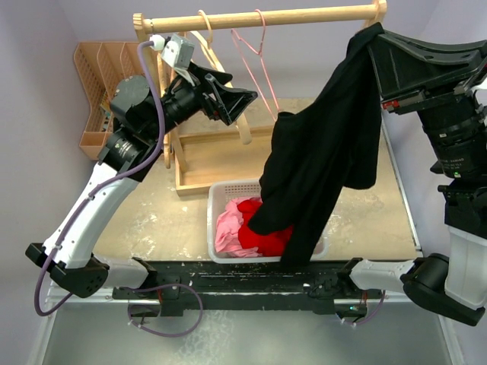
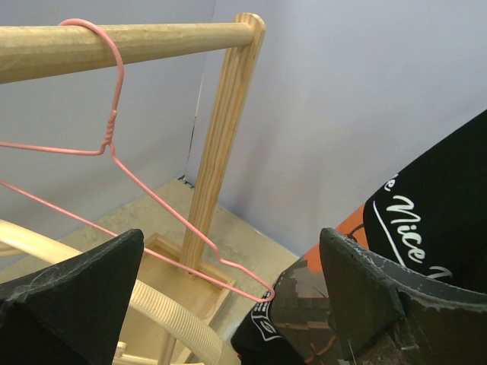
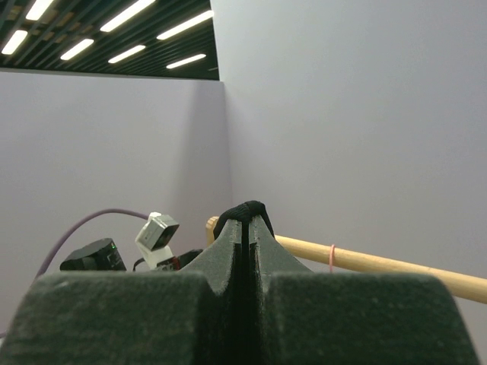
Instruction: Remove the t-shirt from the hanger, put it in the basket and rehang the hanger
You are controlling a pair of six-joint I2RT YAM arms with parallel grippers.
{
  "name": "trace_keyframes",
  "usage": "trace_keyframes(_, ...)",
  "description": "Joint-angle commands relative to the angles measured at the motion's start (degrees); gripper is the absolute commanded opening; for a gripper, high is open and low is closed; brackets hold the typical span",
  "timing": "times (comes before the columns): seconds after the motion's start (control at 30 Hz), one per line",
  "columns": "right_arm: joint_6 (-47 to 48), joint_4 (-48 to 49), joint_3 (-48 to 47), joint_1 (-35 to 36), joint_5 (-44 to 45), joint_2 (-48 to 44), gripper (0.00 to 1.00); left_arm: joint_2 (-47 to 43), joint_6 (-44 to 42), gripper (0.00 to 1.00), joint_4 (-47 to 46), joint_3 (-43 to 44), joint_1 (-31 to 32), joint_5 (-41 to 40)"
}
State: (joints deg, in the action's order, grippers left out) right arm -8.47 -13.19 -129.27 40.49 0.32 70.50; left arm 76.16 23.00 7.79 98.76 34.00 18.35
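Right gripper (image 3: 245,222): fingers clenched, a fold of black cloth pinched at their tips. The cloth belongs to the t-shirt (image 1: 319,160), which hangs from this grip, high at the right end of the rail (image 1: 266,19). It drapes down and leftward, with its lower end over the front edge of the basket (image 1: 217,190).

Left gripper (image 1: 240,103): fingers spread wide, grasping nothing, poised beside the wooden hanger (image 1: 244,131) under the rail.

Step in hand, as judged: the shirt appears clear of any hanger, and the pink hanger (image 2: 112,129) hangs bare on the rail. What is left is delivery. The next move calls for lowering the right arm over the basket and releasing there, so that the cloth gathers inside rather than sliding over the rim.

Surroundings: the basket already holds pink and red clothes (image 1: 243,224). The rack's upright post (image 2: 221,144) and its tray base stand behind.

Obstruction: in the left wrist view the pink hanger's lower corner sits close to the printed shirt front. Whether it touches or snags the cloth cannot be told. The long drape may catch on the basket's near rim.
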Motion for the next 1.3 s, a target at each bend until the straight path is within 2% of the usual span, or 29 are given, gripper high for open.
trace_keyframes(0.0, -2.9, 5.5, -0.2, 0.3, -3.2, 0.4, 0.0, -1.3, 0.1, 0.99, -2.8, -0.4, -0.1, -0.3)
trace_keyframes(0.17, -5.2, 6.1, 3.6, 0.2, -6.2, 0.7, 0.0, -1.9, 0.1, 0.99, -2.9, -1.5, -0.1, -0.6)
trace_keyframes(0.47, -7.3, 8.3, 17.7, 0.3, -12.2, -2.8, 0.0, -4.9, -0.4, 0.99, -2.1, -4.8, -0.1, -1.5)
trace_keyframes(0.73, -9.7, 8.0, 17.1, 0.2, -24.7, 1.7, 0.0, -9.5, -1.4, 0.99, -1.6, -7.2, -0.1, -2.3)
trace_keyframes(0.93, -10.1, 8.8, 22.5, 0.2, -30.0, 1.3, 0.0, -12.1, -3.5, 0.99, 0.0, -8.8, -0.1, -5.5)
trace_keyframes(1.1, -7.3, 5.1, 34.3, 0.2, -28.9, -6.1, 0.0, -12.3, -4.5, 0.99, 2.1, -9.1, -0.1, -4.5)
trace_keyframes(1.27, -8.4, 0.8, 51.8, 0.2, -23.0, -18.3, 0.0, -11.2, -5.5, 0.99, 3.5, -8.9, 0.0, 2.8)
